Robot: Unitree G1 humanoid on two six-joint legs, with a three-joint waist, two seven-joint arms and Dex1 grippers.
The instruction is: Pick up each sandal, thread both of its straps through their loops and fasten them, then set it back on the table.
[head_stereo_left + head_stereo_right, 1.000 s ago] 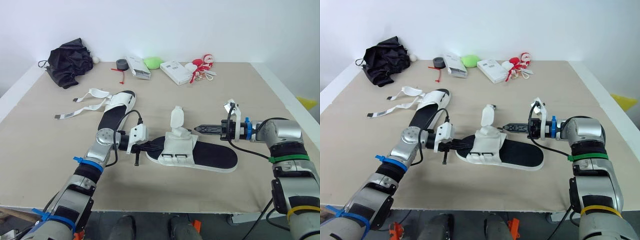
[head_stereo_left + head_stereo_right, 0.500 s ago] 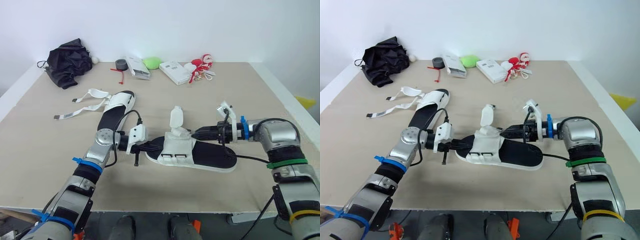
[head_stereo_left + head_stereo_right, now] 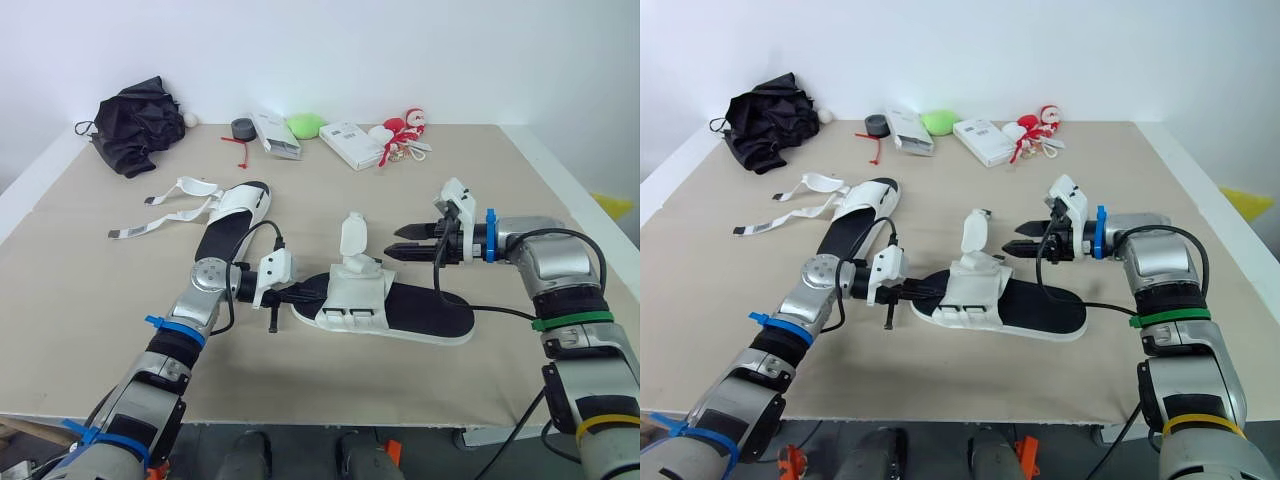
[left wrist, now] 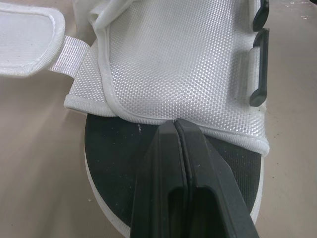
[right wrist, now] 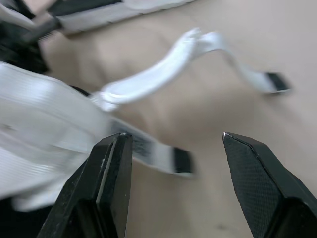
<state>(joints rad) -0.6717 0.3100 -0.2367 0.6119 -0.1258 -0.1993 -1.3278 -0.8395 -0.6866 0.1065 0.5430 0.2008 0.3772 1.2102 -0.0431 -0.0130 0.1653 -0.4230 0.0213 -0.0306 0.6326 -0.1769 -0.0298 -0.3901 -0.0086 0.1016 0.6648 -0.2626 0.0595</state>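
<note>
Right gripper (image 3: pixel 394 242) near sandal (image 3: pixel 430 312), jaws still apart, left gripper (image 3: pixel 312 293) closed at its toe end

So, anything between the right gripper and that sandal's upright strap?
Nothing. In the left eye view, a bare stretch of table separates the right gripper from the upright strap.

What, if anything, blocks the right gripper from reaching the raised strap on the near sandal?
Probably nothing, so yes, it looks reachable. The right gripper hangs open just beside the raised strap, about level with it and pointing its way, and nothing stands in the gap between them.
</note>
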